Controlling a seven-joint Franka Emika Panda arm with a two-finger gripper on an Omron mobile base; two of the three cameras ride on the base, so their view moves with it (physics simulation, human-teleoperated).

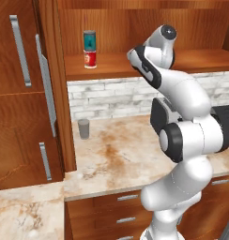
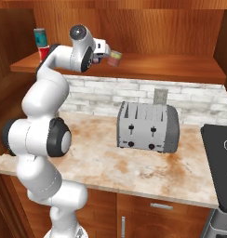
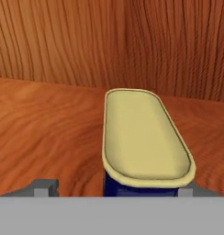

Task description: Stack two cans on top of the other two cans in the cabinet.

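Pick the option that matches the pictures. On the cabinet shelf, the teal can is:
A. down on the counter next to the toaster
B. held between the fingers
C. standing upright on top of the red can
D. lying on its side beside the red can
C: in the left base view the teal can stands upright directly on the red can on the cabinet shelf.

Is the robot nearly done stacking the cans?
About halfway. Done: the teal can sits on the red can in the cabinet. In hand: the gripper is open around the yellow-topped blue can, not squeezing it. Left: getting that can onto another one.
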